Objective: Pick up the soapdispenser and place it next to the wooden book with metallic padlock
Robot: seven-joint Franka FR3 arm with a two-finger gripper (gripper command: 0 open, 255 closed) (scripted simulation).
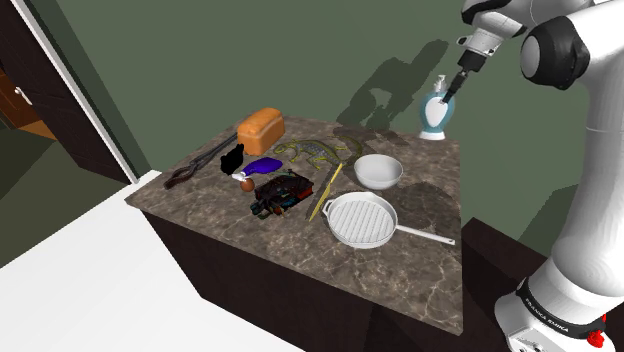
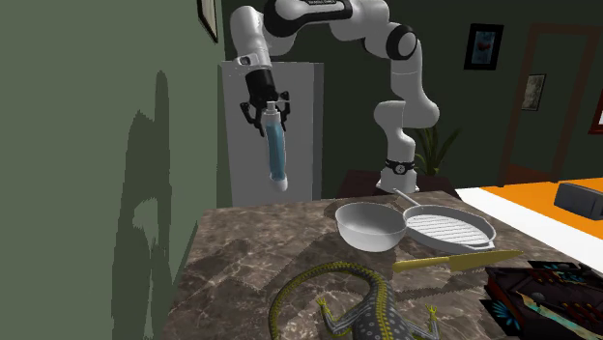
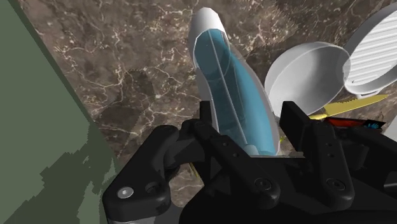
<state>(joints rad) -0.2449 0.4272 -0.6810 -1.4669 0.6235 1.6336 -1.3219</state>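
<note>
The arm (image 1: 590, 170) is glossy white, made of rounded tubular links with dark grey joints (image 1: 553, 48) between them. A black band (image 1: 545, 312) with white lettering rings its foot, and there is a small red mark (image 1: 600, 337) just below. The end effector (image 3: 249, 114) is all black and blocky, studded with round screws (image 3: 256, 184).

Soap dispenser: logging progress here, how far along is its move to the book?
Done: the gripper is shut on the dispenser, which hangs above the counter. In hand: the carry. Left: setting it down beside the book, beyond the bowl.
</note>
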